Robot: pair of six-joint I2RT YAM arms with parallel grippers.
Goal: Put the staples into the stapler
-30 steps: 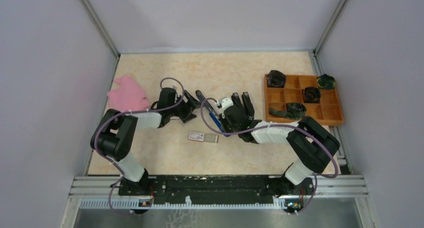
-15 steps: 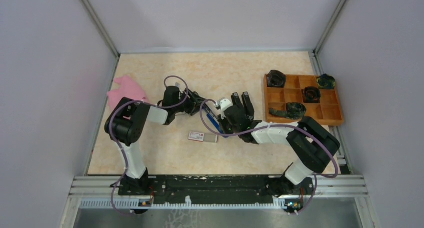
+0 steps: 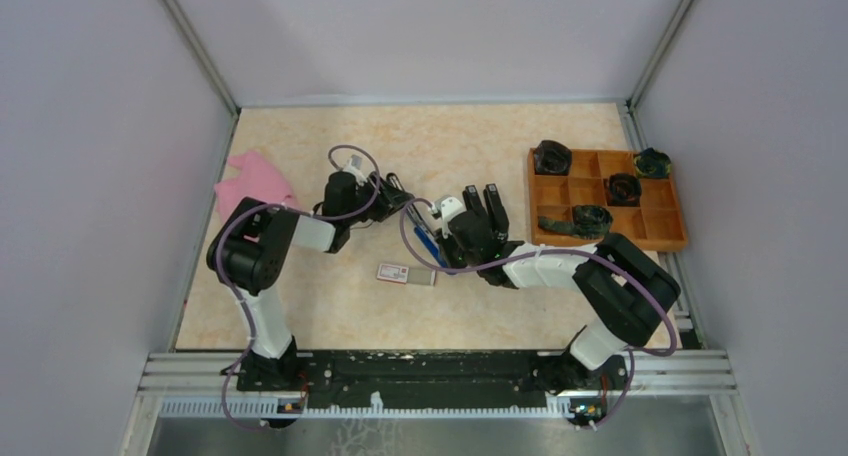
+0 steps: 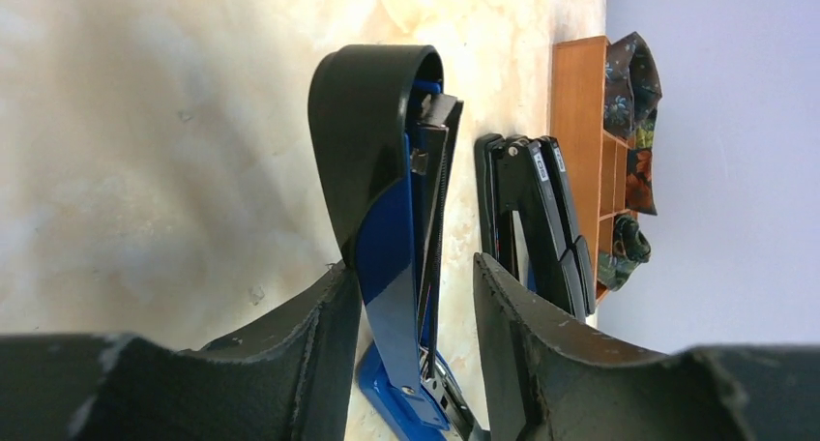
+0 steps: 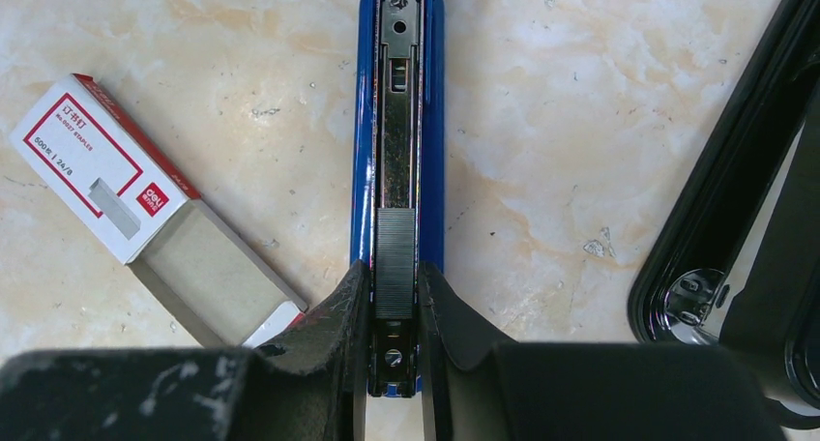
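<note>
Right claw (image 5: 394, 288) clamps the open blue stapler (image 5: 396, 122); staple strip (image 5: 394, 240) sits in its channel. Staple box (image 5: 106, 175) lies at 9 o'clock.

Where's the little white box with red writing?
The staple box lies on the table near the middle of the top view, just on the near side of the blue stapler; in the right wrist view it sits left of the stapler.

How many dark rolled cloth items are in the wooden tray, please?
4 in the wooden tray: far-left roll, far-right roll, middle roll, near-left roll. The right arm might hide another.
</note>
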